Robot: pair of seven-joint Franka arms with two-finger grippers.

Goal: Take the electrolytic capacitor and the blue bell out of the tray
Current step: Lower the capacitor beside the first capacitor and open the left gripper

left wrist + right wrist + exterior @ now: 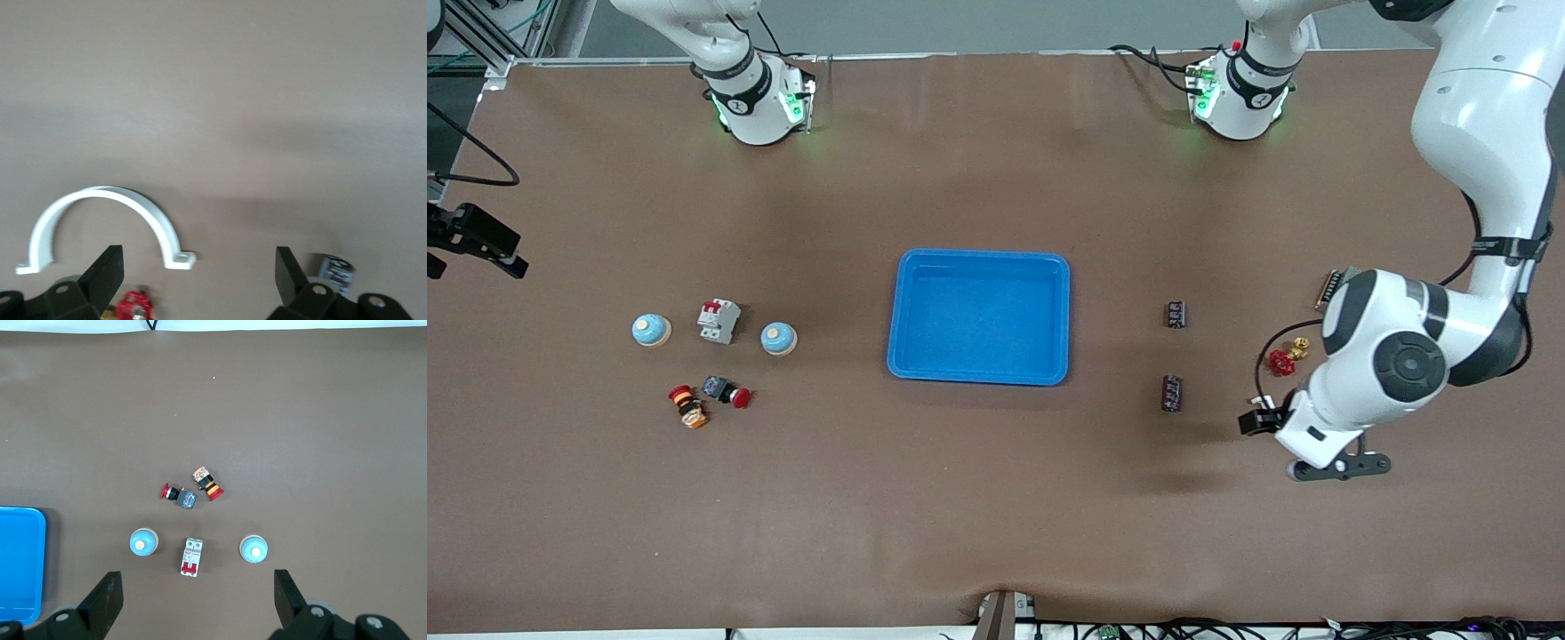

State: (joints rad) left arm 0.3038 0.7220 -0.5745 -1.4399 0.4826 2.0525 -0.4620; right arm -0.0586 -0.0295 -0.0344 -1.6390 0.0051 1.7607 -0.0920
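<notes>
White clamp [107, 223] between left claw [199, 273] open fingers

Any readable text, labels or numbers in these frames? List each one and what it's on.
None can be read.
Capacitor nearer the front camera: pale sleeve print, too small.
Other capacitor: same, too small.
Capacitor end in the left wrist view: label markings, blurred.
Circuit breaker: red and white face, no legible marking.
Two bells, blue tray: no text.
</notes>
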